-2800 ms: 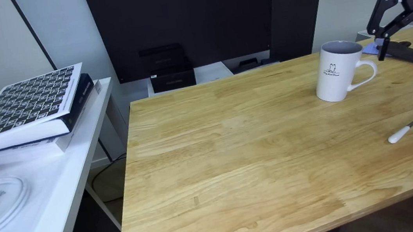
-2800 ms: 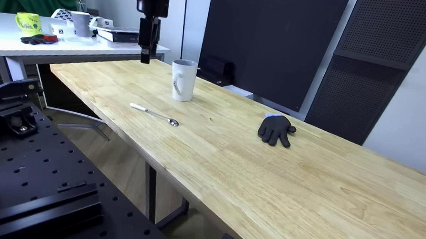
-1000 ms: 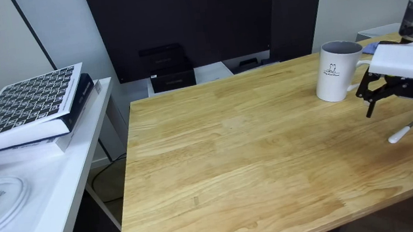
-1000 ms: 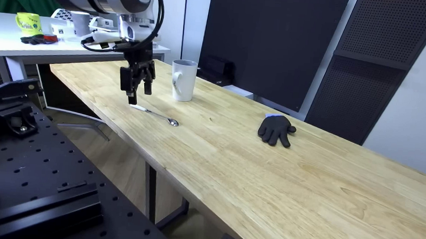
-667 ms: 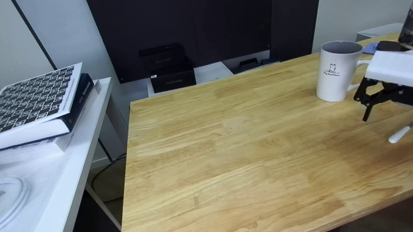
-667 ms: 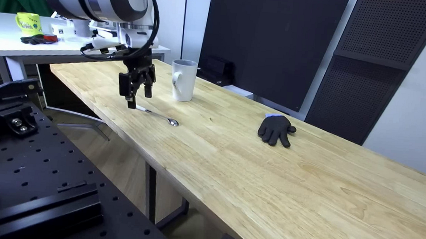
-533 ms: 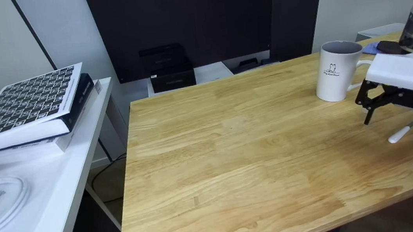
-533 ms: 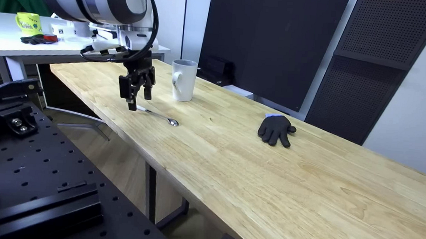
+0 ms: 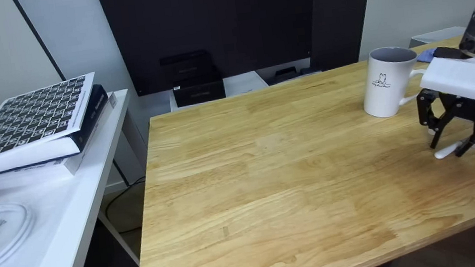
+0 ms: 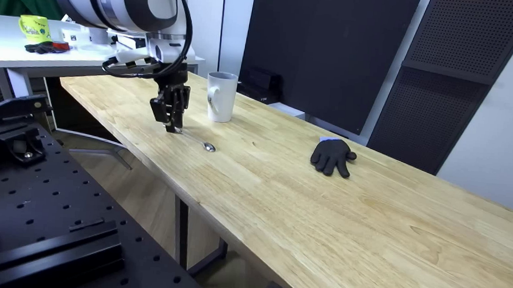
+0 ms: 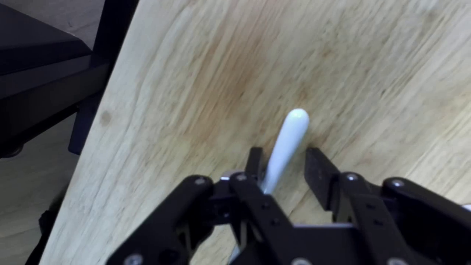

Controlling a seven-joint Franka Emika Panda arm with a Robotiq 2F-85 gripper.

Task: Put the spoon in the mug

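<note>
Gripper low over wooden table, fingers part-spread w/ gap, not pinching; spoon has its white handle btwn them, v close to one finger (can't tell if touching) & clear of the other. Spoon lies on table, metal bowl end out past gripper in both exterior views, near white mug, which is upright w/ loop handle on gripper side & small dk print. Dk glove lies farther along table in an exterior view; books stacked on white desk.
</note>
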